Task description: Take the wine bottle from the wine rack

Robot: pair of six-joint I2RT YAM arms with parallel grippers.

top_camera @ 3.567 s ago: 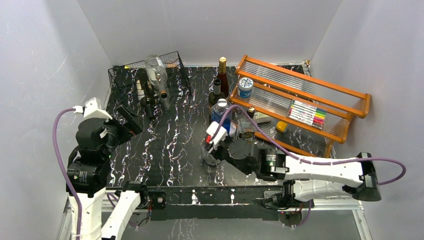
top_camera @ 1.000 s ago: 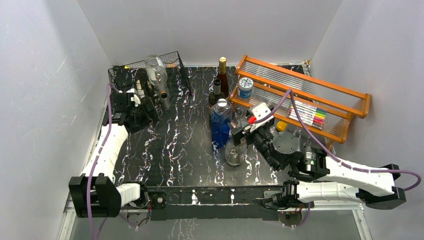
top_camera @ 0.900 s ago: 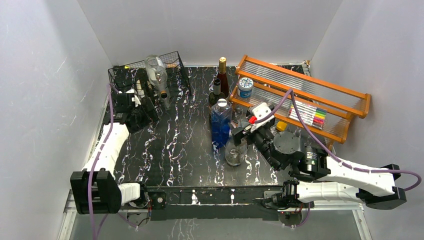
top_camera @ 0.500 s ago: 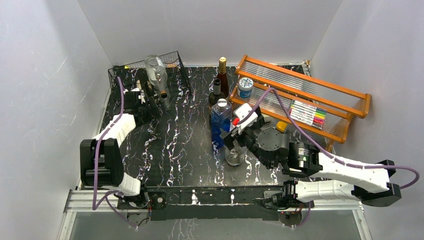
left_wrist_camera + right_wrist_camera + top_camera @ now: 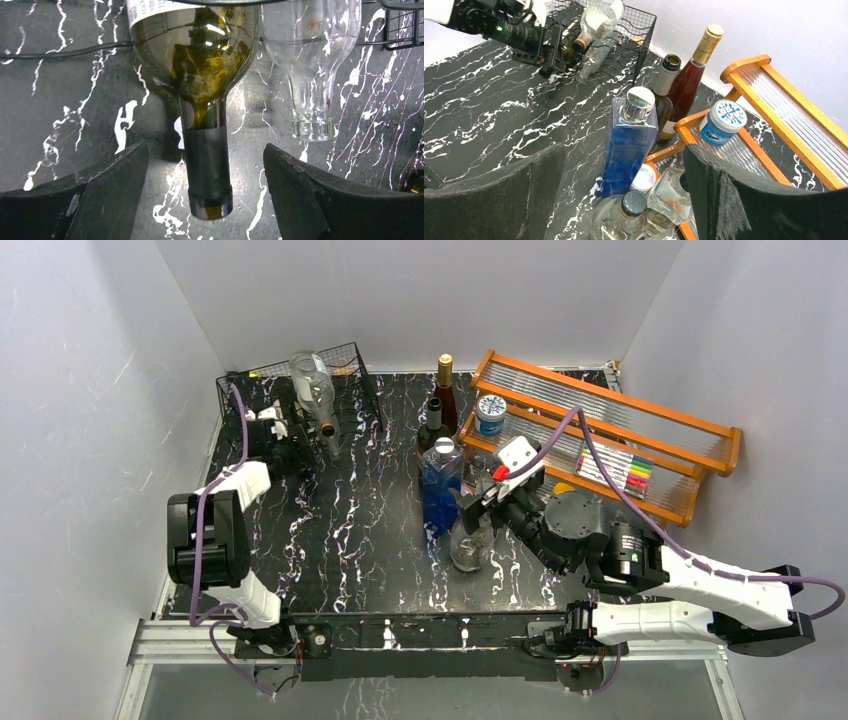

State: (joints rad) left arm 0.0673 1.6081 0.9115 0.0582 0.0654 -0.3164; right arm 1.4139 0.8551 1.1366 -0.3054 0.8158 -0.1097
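On the black marble table (image 5: 340, 530), the wire wine rack (image 5: 365, 380) at upper left holds one dark wine bottle (image 5: 200, 65) and two clear bottles (image 5: 310, 375); the left claw (image 5: 205, 145) is spread around the dark neck, the right claw (image 5: 622, 149) spread too.

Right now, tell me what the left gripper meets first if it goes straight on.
The left gripper would likely meet the green wine bottle, its neck lying between the open jaws; depth is unclear.
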